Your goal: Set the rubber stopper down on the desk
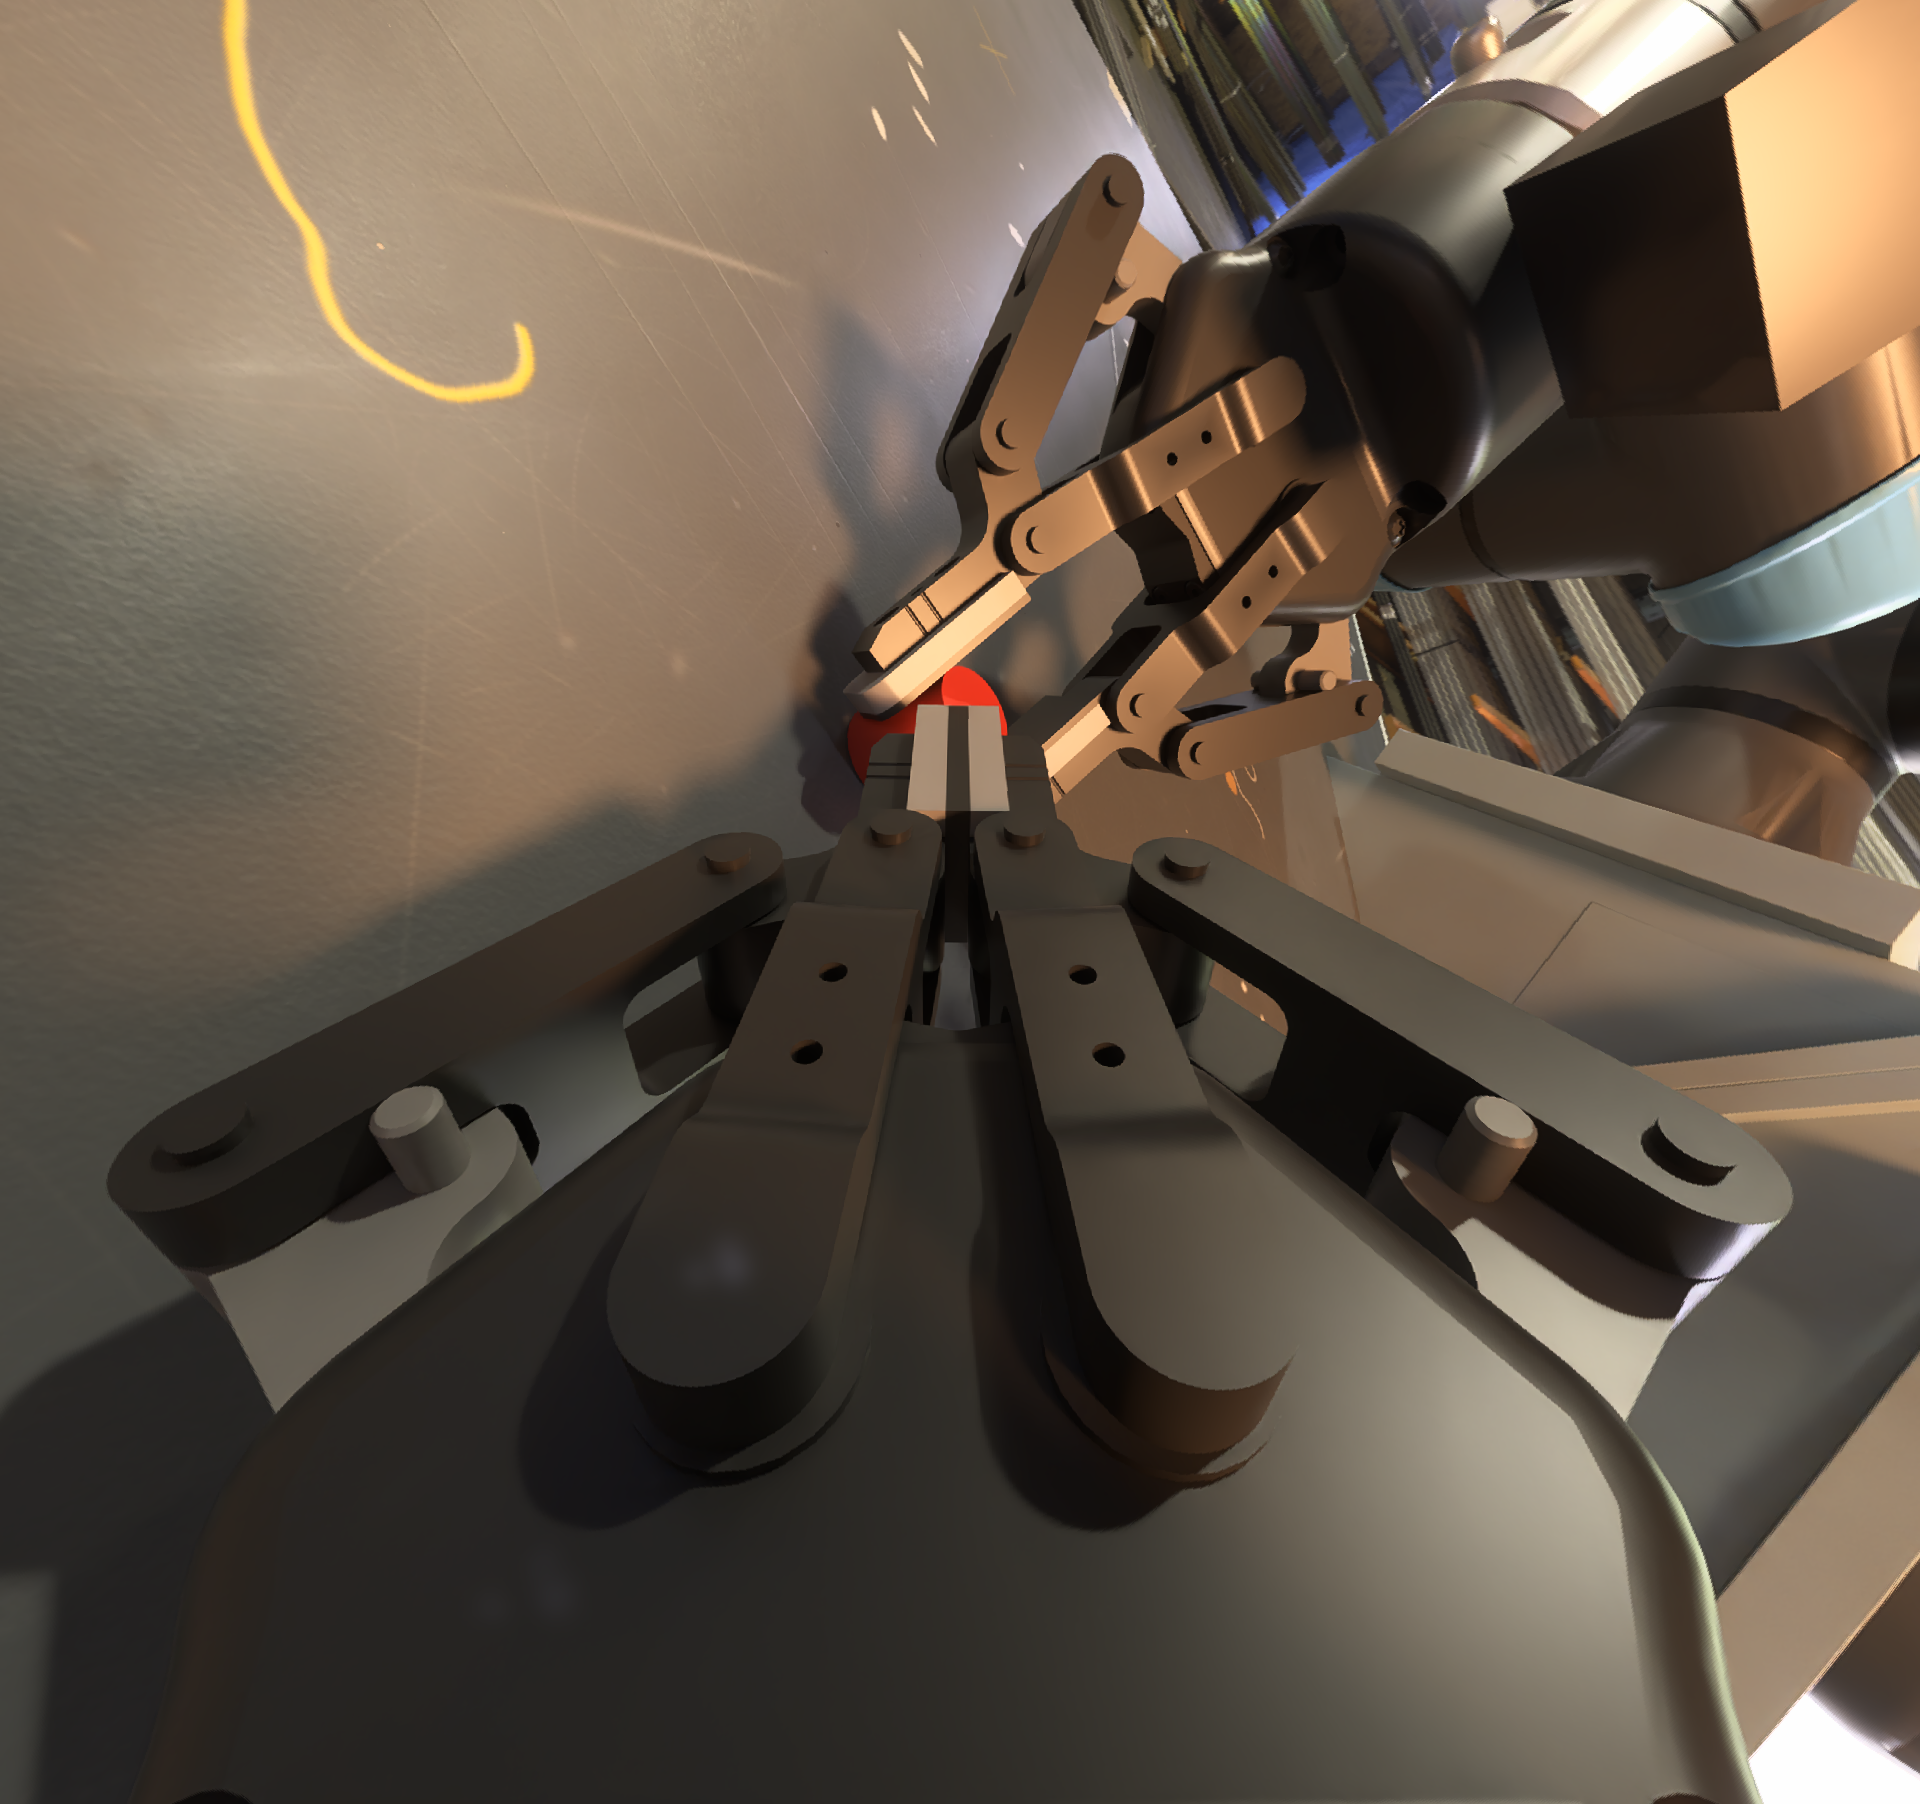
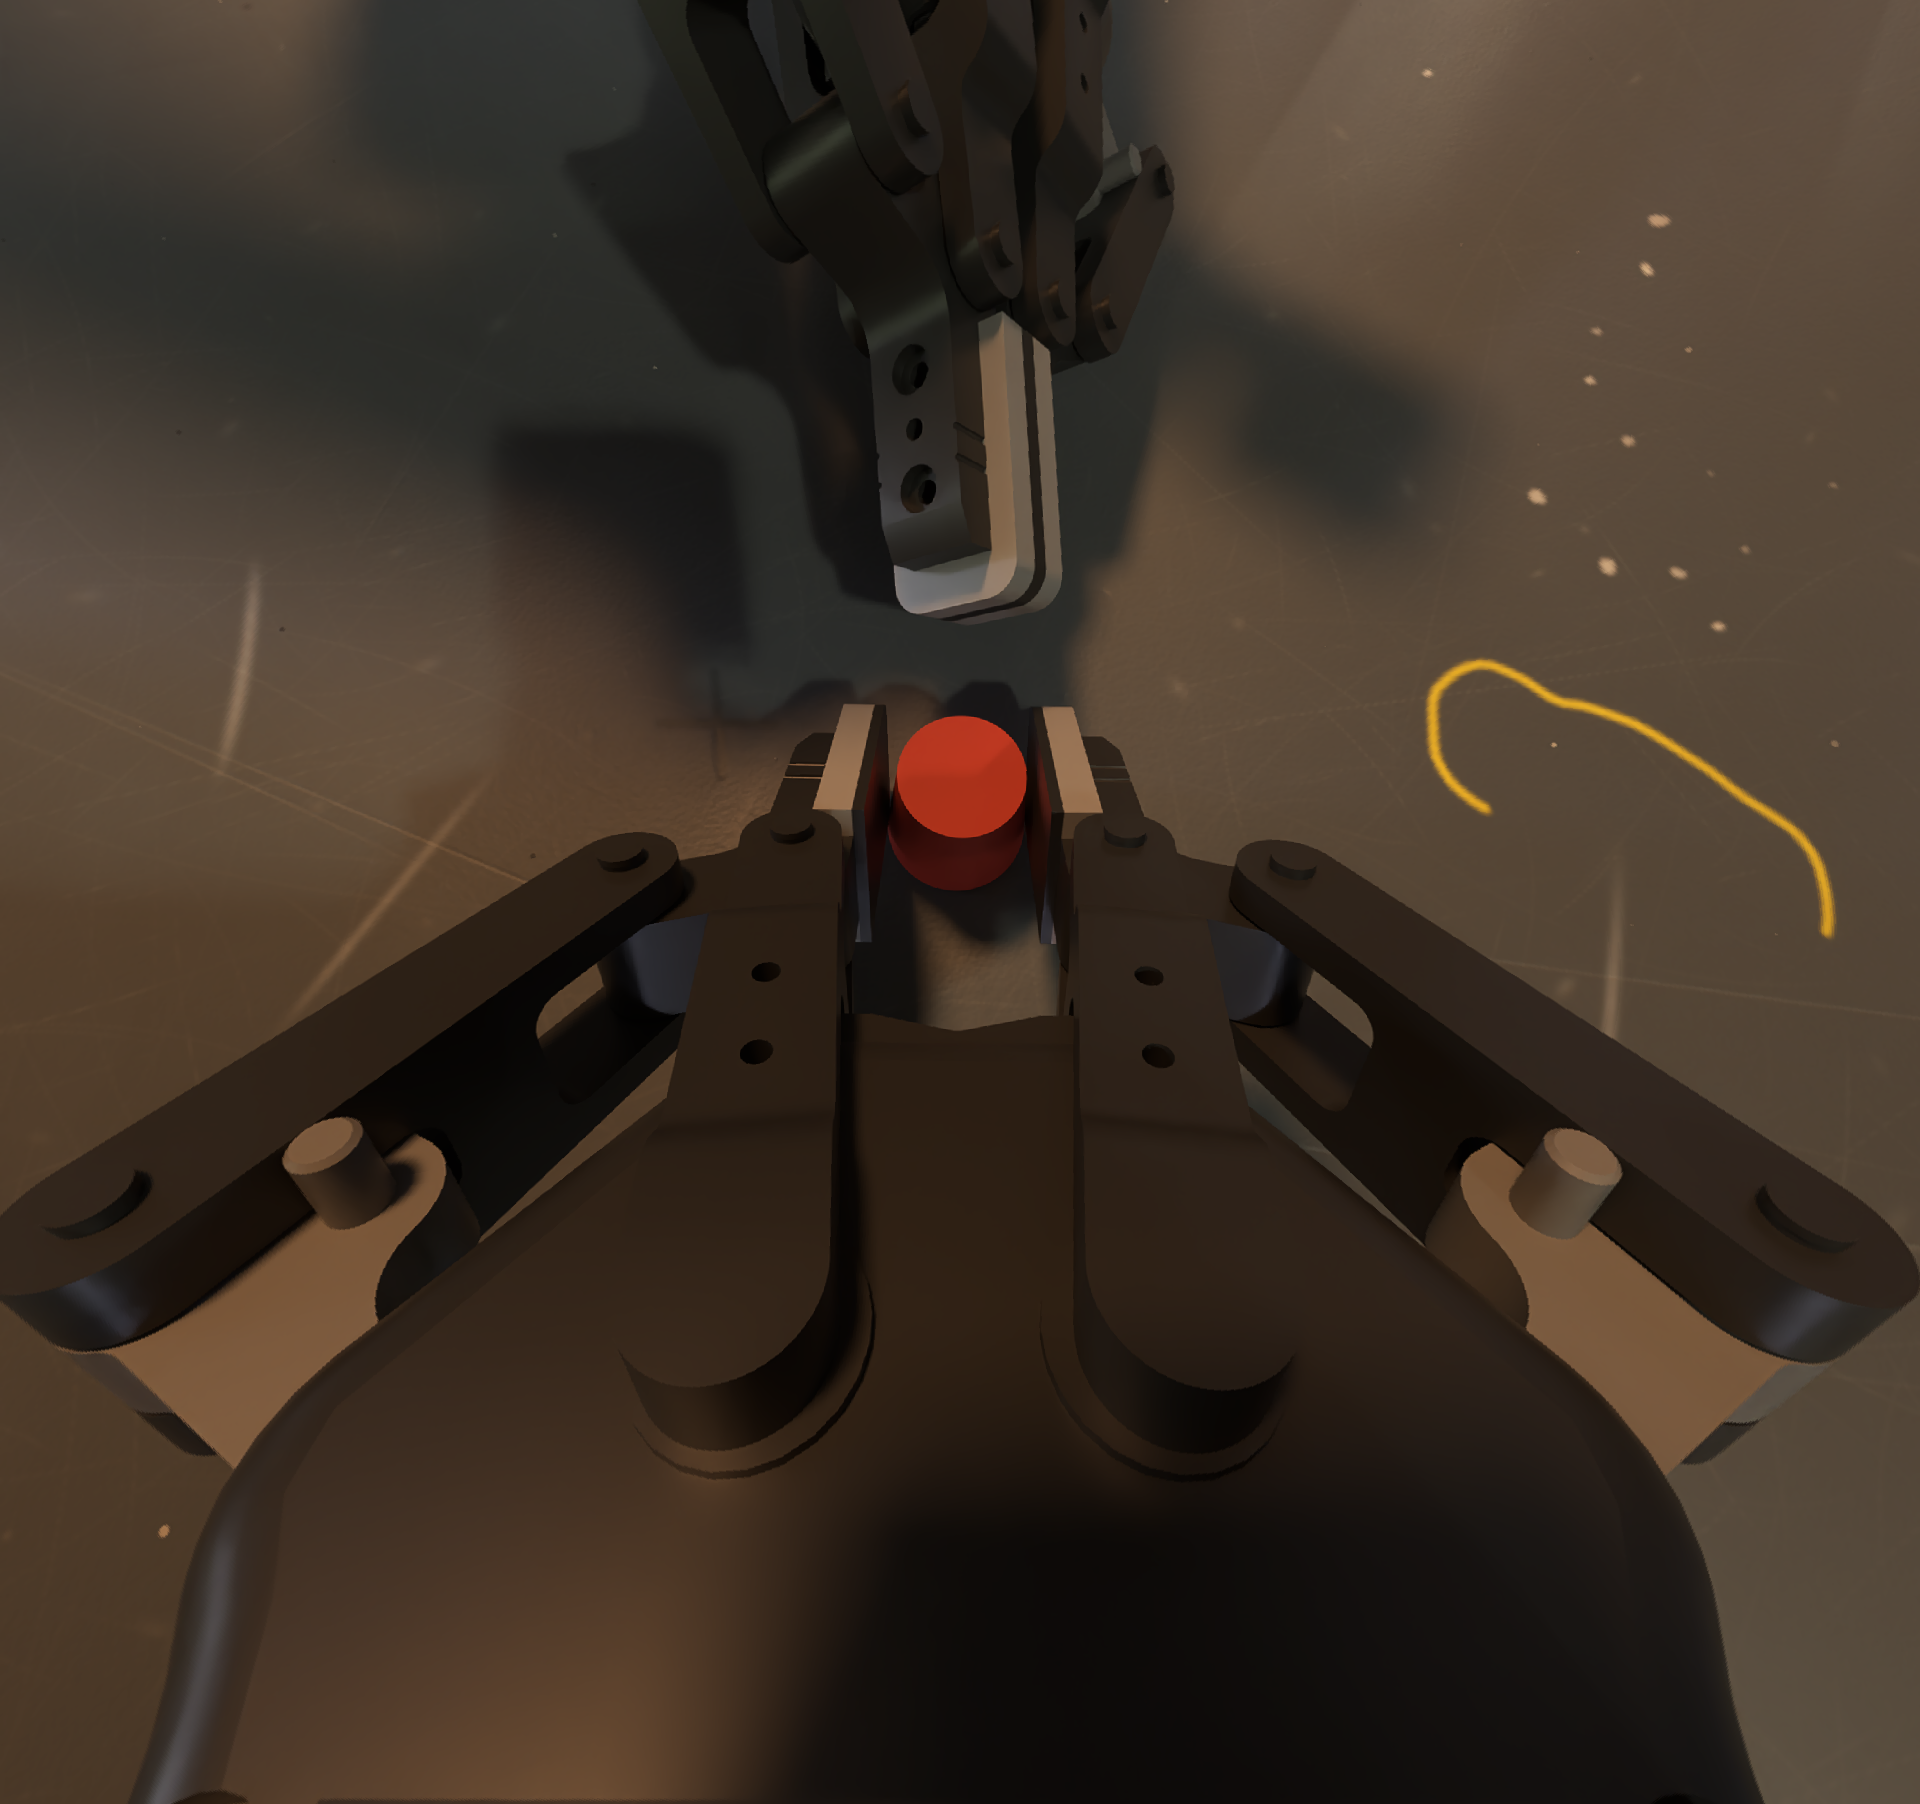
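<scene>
So in the right wrist view, the right gripper [image 2: 958, 788] sits dead center with its two pads on either side of the red rubber stopper [image 2: 960, 780]. The stopper's a short cylinder with its flat round face toward the camera, and both pads look pressed up against its sides, so I'd call that clamped on it. Can't really tell if the stopper's far end is touching the desk [image 2: 312, 611] or just above it; there's dark shadow right behind it.

Just past that, at 12 o'clock, the left gripper [image 2: 982, 591] comes down from the top edge, fingers pressed together with nothing between them, tips near the stopper but apart from it. Farther out at 3 o'clock there's a yellow squiggle [image 2: 1621, 726] drawn on the scratched desk.

Left wrist view: the left gripper [image 1: 957, 757] has its pads flat against each other, and just beyond the tips you get a sliver of the stopper [image 1: 961, 689], with one right gripper finger [image 1: 935, 627] over it at 12. The squiggle [image 1: 312, 227] is well off at 10 o'clock.
</scene>
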